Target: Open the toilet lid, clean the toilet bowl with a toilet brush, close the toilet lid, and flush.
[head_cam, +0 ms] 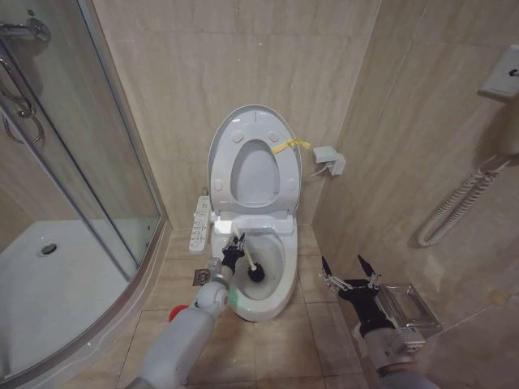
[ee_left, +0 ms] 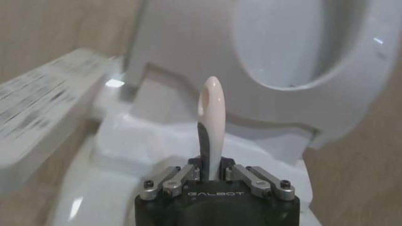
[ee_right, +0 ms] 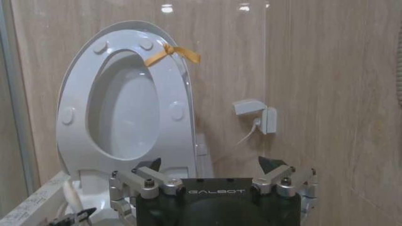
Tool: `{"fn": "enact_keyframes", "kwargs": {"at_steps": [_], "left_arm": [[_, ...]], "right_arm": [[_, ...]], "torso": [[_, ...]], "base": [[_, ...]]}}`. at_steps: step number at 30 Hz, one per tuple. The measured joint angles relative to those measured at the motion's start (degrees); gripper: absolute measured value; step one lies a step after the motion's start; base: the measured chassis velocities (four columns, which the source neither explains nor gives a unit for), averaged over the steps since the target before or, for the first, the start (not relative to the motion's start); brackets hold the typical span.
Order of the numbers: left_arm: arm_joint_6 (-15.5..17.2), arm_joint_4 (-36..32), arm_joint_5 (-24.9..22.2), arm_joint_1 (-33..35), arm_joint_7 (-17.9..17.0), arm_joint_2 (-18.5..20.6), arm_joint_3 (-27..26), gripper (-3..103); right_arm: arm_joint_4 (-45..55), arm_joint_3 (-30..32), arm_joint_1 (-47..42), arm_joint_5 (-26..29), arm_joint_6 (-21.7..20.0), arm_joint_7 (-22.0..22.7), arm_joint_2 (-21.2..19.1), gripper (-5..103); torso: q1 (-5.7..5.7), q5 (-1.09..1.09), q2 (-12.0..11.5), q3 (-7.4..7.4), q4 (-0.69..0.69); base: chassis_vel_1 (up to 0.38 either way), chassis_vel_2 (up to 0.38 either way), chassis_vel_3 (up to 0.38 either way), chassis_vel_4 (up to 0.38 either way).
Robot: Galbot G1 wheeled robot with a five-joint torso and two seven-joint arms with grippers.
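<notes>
You're mid-scrub: your left claw (head_cam: 233, 247) is clenched on the toilet brush (head_cam: 250, 264), bristles down in the toilet bowl (head_cam: 280, 298). The toilet lid (head_cam: 253, 158) stands up against the far wall. Right claw (head_cam: 349, 271) hangs released, off to the right. Next you'll probably need to lift the brush clear.

White toilet lid (head_cam: 254, 154) with yellow strap (head_cam: 289, 146); black-bristled, white-handled toilet brush (head_cam: 253, 265).
</notes>
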Motion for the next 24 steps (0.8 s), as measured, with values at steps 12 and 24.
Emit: {"fn": "enact_keyframes", "kwargs": {"at_steps": [12,24], "left_arm": [[0.4,-0.8,-10.4,-0.9,-0.8,-2.0,-1.9,18],[-0.8,3.3,3.3,1.3,5.7,-0.3,-0.6,18]], "right_arm": [[0.0,0.0,0.0,0.0,0.0,0.0,0.0,100],[0.0,0.0,0.0,0.0,0.0,0.0,0.0,100]], "torso": [[0.0,0.0,0.0,0.0,-0.03],[-0.01,-0.01,0.0,-0.01,-0.01]], "base": [[0.0,0.0,0.0,0.0],[0.0,0.0,0.0,0.0]]}}
